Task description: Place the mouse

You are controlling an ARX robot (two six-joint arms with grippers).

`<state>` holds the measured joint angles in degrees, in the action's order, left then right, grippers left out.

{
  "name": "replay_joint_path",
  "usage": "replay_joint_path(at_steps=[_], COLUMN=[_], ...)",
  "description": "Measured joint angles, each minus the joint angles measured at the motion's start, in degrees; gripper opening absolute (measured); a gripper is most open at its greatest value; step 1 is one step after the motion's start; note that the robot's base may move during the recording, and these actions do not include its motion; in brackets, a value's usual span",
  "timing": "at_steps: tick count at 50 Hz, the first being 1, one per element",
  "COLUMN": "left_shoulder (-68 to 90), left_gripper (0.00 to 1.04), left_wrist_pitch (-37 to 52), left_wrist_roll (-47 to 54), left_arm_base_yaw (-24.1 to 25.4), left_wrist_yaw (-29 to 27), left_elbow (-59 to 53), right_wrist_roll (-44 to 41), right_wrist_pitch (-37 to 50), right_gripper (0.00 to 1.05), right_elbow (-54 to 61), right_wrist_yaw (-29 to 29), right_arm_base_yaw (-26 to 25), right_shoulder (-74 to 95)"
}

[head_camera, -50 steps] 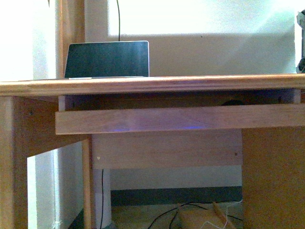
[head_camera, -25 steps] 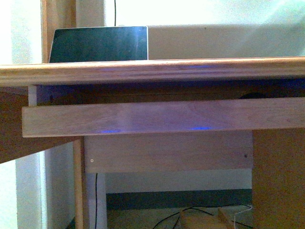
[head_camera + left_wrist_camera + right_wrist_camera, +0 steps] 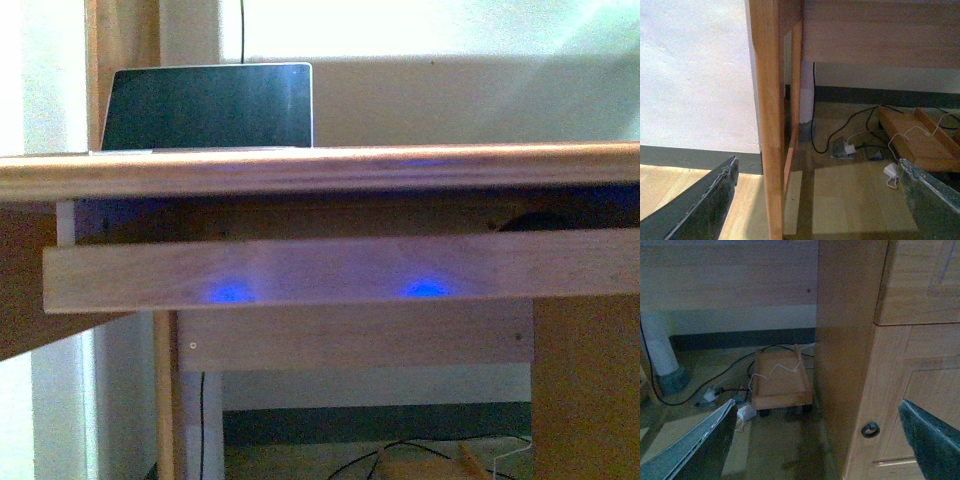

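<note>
Mouse showed as a dark dome behind the tray rail under the table top, towards the right, laptop open above, left pincer spread wide and empty, right pincer also wide, holding nothing

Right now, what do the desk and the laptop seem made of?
Desk: light wood, likely varnished; grain shows and blue light reflects off its front rail. Laptop: dark glossy screen, probably glass, with a thin silvery rim, metal or plastic unclear.
</note>
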<state>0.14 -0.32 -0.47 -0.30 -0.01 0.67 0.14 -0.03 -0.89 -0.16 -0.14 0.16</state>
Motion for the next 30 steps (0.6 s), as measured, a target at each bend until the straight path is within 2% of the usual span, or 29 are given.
replay_joint_path(at_steps=[30], left_shoulder=[0.0], left_gripper=[0.97], left_wrist_pitch=[0.0], left_wrist_roll=[0.02], left_arm_base_yaw=[0.0], left_wrist_yaw=[0.0], left_elbow=[0.0], right_wrist_roll=[0.02], right_wrist_pitch=[0.0], right_gripper=[0.97], right_elbow=[0.0], right_wrist_yaw=[-0.02], right_arm_base_yaw=[0.0], right_shoulder=[0.0])
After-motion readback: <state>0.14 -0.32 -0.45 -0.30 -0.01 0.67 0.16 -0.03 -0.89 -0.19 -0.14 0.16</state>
